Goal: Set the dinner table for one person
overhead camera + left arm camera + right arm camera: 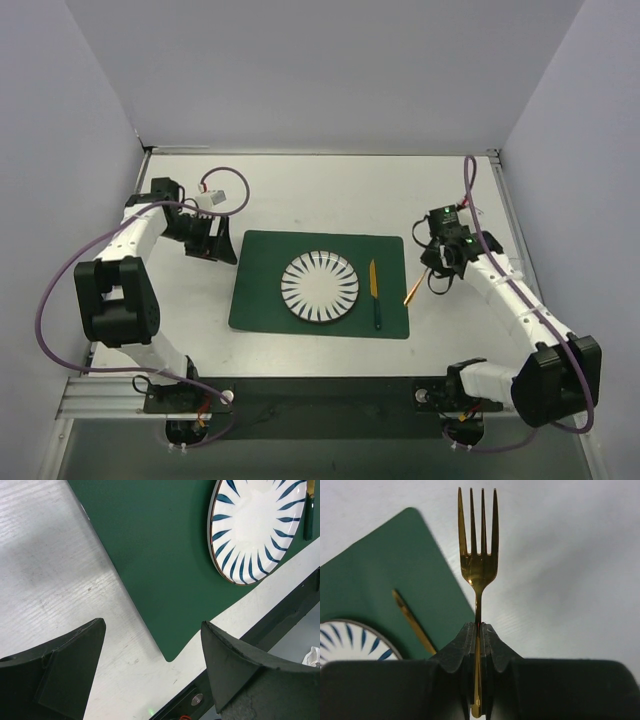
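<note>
**mat_q:** Where's this one at?

**yam_fan:** The white counter [330,190] fills the middle of the view, with rails at its edges. The green placemat [262,290] lies mid-counter, toward the near side. A striped plate [320,286] sits on the mat, with the knife [374,280] just right of it, also on the mat.

**mat_q:** And the fork?

**yam_fan:** The fork [479,565] is pinched by its handle in the right claw [479,645], jaws pressed tight on it and tines pointing out. It hangs over bare counter, just off the mat's right edge. The left claw [153,630] is spread wide and holds nothing, over the counter by the mat's left edge.

**mat_q:** So, fork-placing step?

**yam_fan:** Looks that way to me. I'd say the next move is to carry it over the mat, lower it till it lies flat in line with the knife, then let go. The strip right of the knife is narrow, so a nudge is the risk. There's more room left of the plate, but that's a long reach across.
</note>
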